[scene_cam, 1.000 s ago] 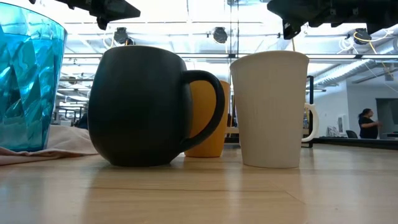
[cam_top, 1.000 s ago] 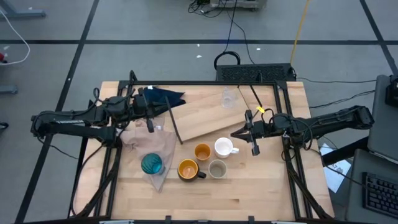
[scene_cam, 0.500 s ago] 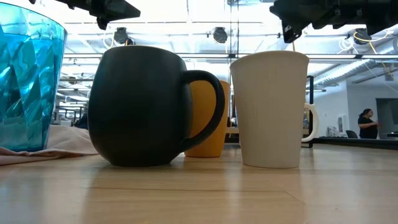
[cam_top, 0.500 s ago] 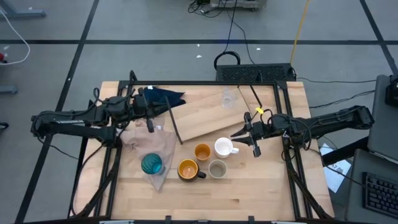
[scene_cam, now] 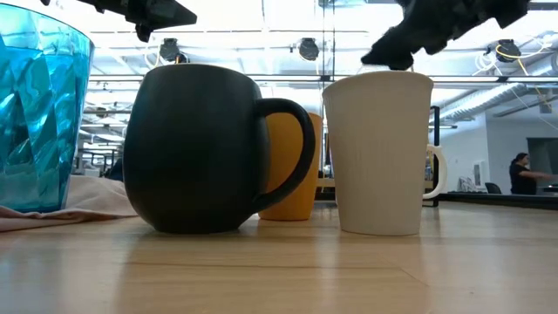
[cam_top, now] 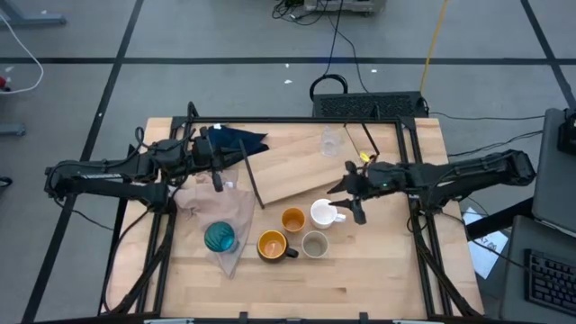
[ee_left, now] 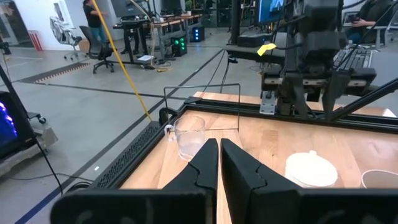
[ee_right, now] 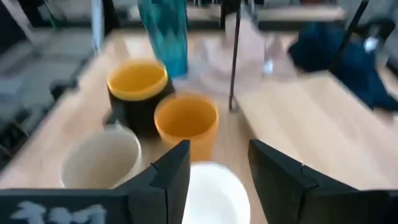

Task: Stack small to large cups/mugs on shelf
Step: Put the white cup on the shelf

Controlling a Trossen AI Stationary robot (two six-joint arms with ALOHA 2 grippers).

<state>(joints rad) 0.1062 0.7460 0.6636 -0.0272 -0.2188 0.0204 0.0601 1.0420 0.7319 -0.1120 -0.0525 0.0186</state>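
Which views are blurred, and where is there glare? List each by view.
Right wrist view: motion-smeared throughout, the small orange cup and tall teal tumbler soft-edged. Low view: bright ceiling lights wash out the background; the dark round mug is nearly a silhouette. High and left wrist views: sharp, evenly lit.

Matt dark mug, light-wood shelf

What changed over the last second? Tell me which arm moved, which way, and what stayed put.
The right gripper has swung in toward the cluster of cups and now hangs over the white handled mug, its fingers opened apart around it, not yet gripping. The left gripper stayed shut near the dark blue cloth. None of the cups moved, nor did the light-wood shelf board.
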